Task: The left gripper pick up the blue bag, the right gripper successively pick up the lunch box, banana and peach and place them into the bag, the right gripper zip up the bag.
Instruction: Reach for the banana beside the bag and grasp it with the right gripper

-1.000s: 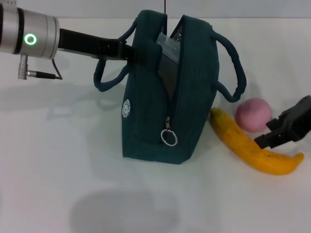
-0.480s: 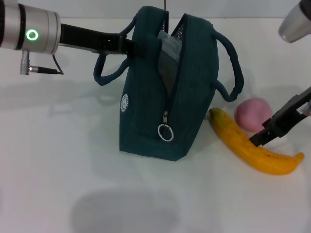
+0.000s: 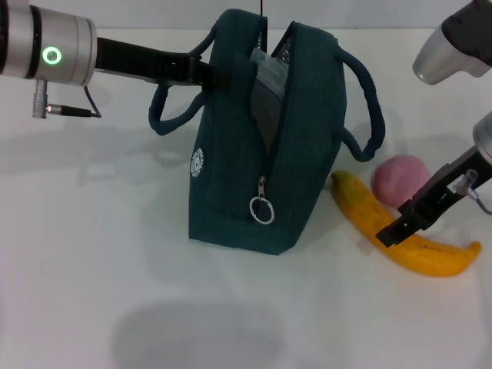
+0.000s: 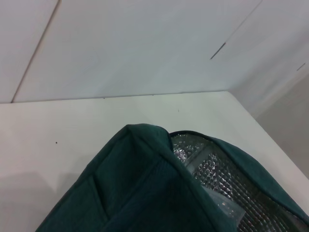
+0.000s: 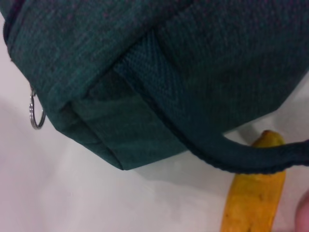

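Look at the bag [image 3: 269, 146] first. It is dark teal and stands upright in the middle of the white table [image 3: 115, 277]. Its top gapes open, so you can see the shiny silver lining [image 4: 217, 169] and the lunch box [image 3: 265, 84] poking out. A round metal zipper ring [image 3: 262, 210] hangs on its front end.

Your left gripper [image 3: 211, 75] reaches in from 9 o'clock and pinches the bag's top edge.

The yellow banana [image 3: 400, 231] lies flat at the bag's 4 o'clock, very near its base. Your right gripper [image 3: 390, 232] is right on top of the banana's middle; you cannot tell how its fingers stand.

The pink peach [image 3: 400, 179] sits just beside the banana, at 12 o'clock from the right gripper.
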